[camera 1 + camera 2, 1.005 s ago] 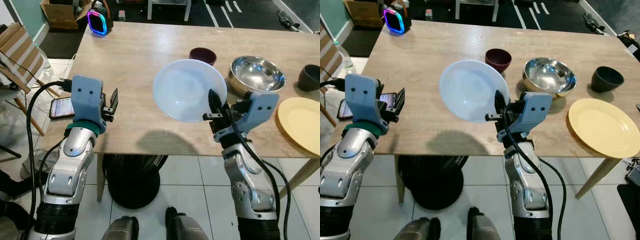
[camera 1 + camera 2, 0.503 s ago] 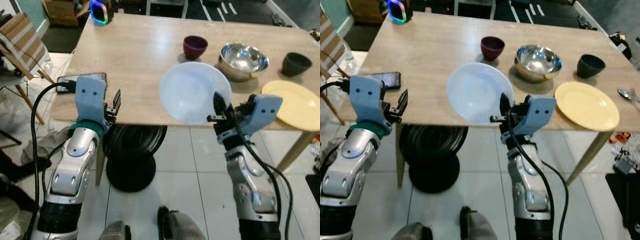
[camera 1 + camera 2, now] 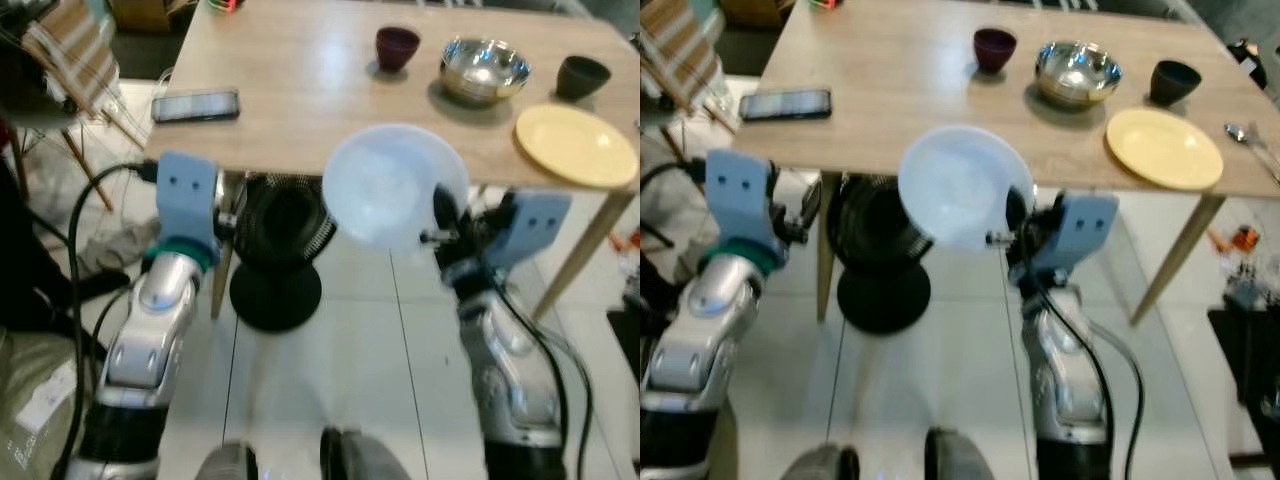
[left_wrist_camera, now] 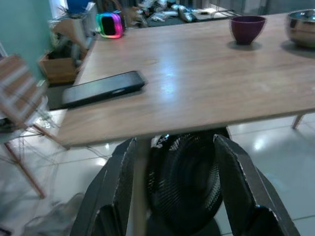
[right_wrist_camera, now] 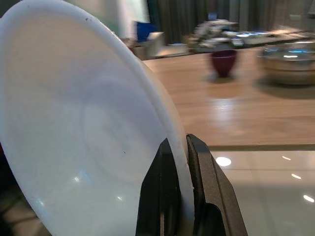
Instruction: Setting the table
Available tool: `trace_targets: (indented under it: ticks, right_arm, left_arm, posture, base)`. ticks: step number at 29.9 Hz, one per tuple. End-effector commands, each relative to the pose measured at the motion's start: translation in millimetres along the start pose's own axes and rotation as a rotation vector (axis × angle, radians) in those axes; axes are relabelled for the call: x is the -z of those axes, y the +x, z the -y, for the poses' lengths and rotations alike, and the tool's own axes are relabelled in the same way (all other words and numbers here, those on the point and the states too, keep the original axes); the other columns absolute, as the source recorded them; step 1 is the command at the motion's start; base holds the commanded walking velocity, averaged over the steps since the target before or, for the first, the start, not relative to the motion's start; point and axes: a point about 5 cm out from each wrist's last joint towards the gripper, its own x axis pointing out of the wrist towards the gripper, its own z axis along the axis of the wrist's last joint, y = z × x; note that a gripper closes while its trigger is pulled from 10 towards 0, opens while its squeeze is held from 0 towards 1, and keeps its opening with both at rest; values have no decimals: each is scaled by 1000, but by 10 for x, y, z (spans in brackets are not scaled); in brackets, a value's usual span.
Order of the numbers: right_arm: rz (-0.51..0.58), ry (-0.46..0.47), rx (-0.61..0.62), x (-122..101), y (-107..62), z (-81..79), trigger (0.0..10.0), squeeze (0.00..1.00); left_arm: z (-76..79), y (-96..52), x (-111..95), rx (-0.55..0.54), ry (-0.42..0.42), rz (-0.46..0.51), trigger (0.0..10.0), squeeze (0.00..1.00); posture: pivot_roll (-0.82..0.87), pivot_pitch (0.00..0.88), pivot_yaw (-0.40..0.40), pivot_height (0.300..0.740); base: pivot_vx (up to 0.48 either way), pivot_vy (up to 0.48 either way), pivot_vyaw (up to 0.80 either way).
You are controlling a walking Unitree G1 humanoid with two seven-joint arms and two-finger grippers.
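Your right gripper (image 5: 178,162) pinches the rim of the white bowl (image 3: 393,186), fingers pressed on either side, bowl tilted and held out over the tiled floor (image 3: 330,380) just off the near edge of the wooden table (image 3: 300,90). Your left gripper (image 4: 177,162) hangs empty with fingers spread, facing the table edge and a black fan (image 4: 184,177) beneath. On the table: smartphone (image 3: 195,105), maroon cup (image 3: 397,45), steel bowl (image 3: 485,68), dark cup (image 3: 582,75), yellow plate (image 3: 575,145).
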Motion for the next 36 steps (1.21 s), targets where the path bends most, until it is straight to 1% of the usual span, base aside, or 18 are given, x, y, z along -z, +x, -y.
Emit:
trace_targets:
  ticks: [1, 36]
  right_arm:
    - [6, -17, 6, -18, -14, 30, 10000, 0]
    - [6, -30, 7, -13, -14, 42, 10000, 0]
  left_arm:
    - [31, -11, 28, 7, -7, -8, 10000, 0]
    - [84, 27, 33, 32, -12, -3, 10000, 0]
  posture:
    - [11, 13, 10, 740]
    - [-6, 0, 24, 740]
  base:
    - [-390, 0, 0]
    - [-391, 0, 0]
